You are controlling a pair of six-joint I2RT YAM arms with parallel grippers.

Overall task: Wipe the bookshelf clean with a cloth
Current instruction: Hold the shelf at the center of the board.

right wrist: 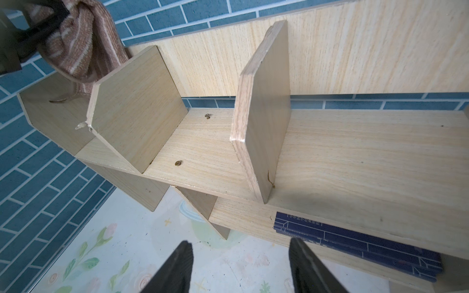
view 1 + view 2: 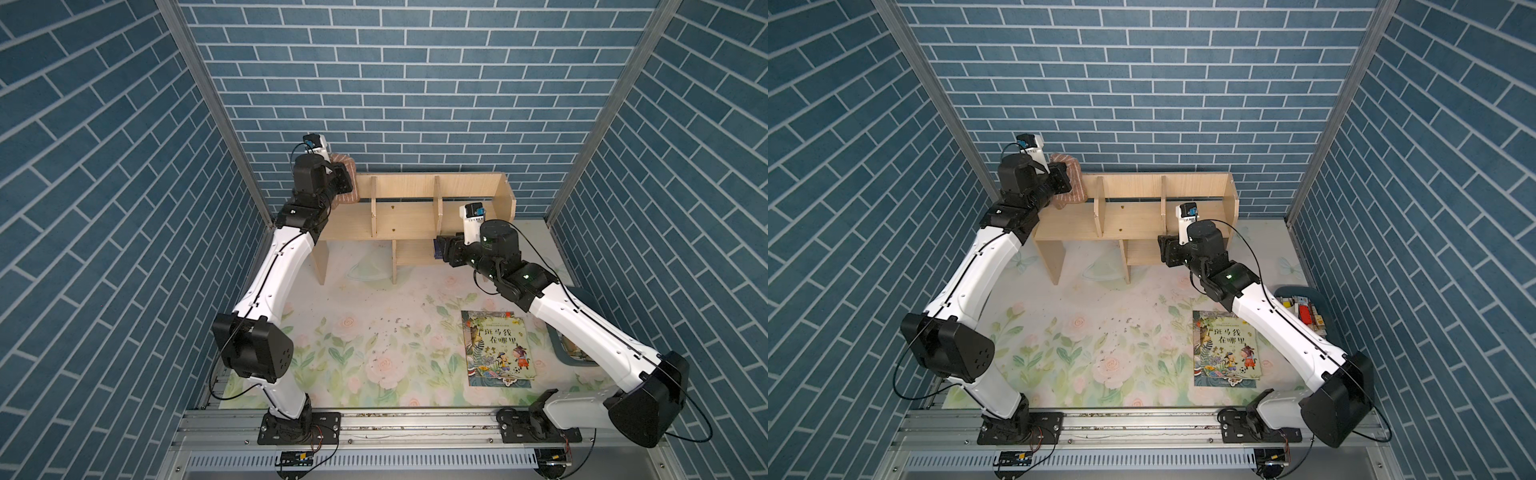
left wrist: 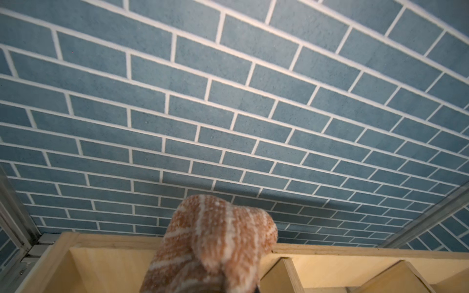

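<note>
Clenched tight, the left hand point(image 2: 1064, 178) grips the cloth point(image 2: 1077, 187), a tan-and-cream striped bundle held up at the left end of the bookshelf point(image 2: 405, 218), against a blue brick-pattern wall point(image 3: 228, 101). Seen from the left wrist, the cloth point(image 3: 215, 243) bulges above the shelf's back rail. Seen from the right wrist, the cloth point(image 1: 83, 45) hangs into the left compartment, beside the left side panel point(image 1: 55, 119). Whether the fabric presses on the wood cannot be told.

The pale-wood bookshelf stands at the back of the tabletop point(image 2: 353, 299), which carries a floral print. A left divider point(image 2: 373, 199) and a right divider point(image 2: 437, 199) stand upright and split the upper level into three compartments. Two small brass-coloured screw heads point(image 1: 179, 163) show in the floor of the middle one.

Right of centre, the right hand point(image 1: 241, 269) hovers released, jaws apart and grasping nothing. It is level with the lower cubby, where a dark blue book point(image 1: 355, 243) lies flat. One fingertip point(image 1: 304, 266) overlaps the book's edge in the wrist view, but contact cannot be told.

Dark specks point(image 2: 390, 328) dot the middle of the tabletop. Farther right and nearer the robot's base, a colourful picture book point(image 2: 498, 349) lies flat, cover up, just beside the right arm. At the far right edge, a dark bin point(image 2: 1296, 289) of small colourful items sits partly hidden behind that arm.
</note>
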